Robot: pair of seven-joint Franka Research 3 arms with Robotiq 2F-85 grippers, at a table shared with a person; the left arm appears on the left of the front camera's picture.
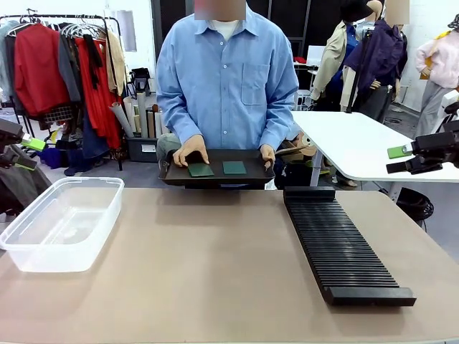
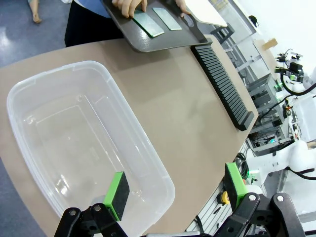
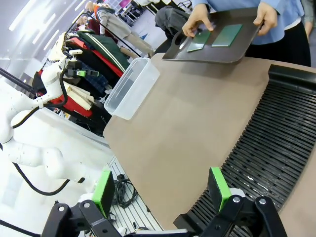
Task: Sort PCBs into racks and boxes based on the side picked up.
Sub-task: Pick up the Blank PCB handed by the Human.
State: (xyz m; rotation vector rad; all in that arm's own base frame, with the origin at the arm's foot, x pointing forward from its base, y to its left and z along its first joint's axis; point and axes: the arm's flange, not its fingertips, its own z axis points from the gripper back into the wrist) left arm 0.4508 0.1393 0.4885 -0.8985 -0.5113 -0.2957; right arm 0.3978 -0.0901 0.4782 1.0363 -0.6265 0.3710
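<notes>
Two dull-green PCBs (image 1: 201, 170) (image 1: 234, 168) lie flat on a black tray (image 1: 215, 180) that a person holds at the table's far edge. One of the person's hands (image 1: 190, 150) rests on the left PCB (image 2: 148, 23). The clear box (image 1: 61, 222) stands at the left, and the slotted black rack (image 1: 344, 247) lies at the right. My left gripper (image 1: 27, 153) hovers open at the far left, above the box (image 2: 74, 143), with nothing between its pads (image 2: 117, 195). At the right edge, my right gripper (image 1: 398, 159) is open and holds nothing. It hangs above the near end of the rack (image 3: 281, 143).
The box holds nothing. The brown tabletop (image 1: 215, 265) lies bare between box and rack. A white table (image 1: 358, 143) stands behind at the right, and a clothes rail (image 1: 64, 64) behind at the left.
</notes>
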